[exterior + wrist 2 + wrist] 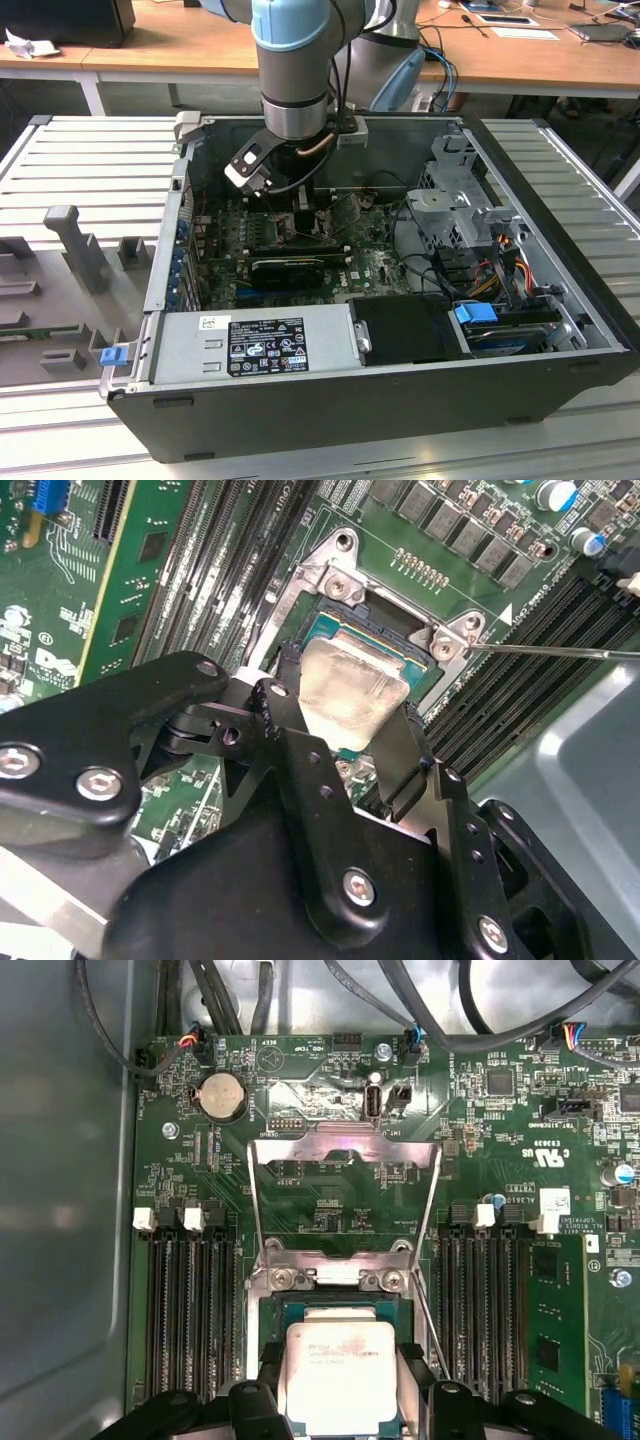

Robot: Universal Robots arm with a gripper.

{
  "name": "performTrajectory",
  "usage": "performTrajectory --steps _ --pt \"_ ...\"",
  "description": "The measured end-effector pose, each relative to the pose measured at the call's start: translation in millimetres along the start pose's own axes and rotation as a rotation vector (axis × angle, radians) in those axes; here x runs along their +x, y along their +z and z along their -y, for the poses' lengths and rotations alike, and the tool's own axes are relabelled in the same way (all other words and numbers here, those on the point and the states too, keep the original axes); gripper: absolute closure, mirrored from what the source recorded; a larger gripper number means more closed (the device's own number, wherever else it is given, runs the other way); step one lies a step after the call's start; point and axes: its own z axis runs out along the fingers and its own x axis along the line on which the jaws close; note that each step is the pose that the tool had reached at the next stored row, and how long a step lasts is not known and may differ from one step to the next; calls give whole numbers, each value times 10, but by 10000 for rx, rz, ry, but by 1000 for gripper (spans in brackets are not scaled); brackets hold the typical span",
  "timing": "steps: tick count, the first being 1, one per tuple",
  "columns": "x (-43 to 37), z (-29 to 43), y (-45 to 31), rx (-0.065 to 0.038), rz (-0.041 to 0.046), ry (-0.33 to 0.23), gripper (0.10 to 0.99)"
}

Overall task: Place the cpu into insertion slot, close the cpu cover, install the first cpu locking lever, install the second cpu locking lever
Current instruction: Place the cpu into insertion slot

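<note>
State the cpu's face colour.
Silver-tan cpu; clearest in the first wrist view.

Green circ. board (450,1080), silver-tan cpu (338,1368), blk gripper (352,688).

Black label (268,346) on power supply (190,350), six o'clock inside the case (350,405), exterior view: print illegible. Cpu (340,1372) face: faint lines, unreadable. Green circuit board (480,1125): white lettering, too small.

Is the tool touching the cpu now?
Touching. In the second wrist view the tool clamps the cpu; its fingers meet two opposite edges, no gap.
</note>
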Motion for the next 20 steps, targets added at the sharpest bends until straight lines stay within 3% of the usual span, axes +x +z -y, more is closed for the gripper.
performTrajectory --steps 11,12,14,18,19,20 --pt "4 3 37 0 1 -1 549" --pt "4 3 37 1 0 -1 486" --pt "6 4 37 -1 -37 4 486" --pt "7 -1 -14 1 -44 4 486" --pt "7 -2 -29 3 -44 4 498" --pt "8 -5 -43 21 -43 4 631"
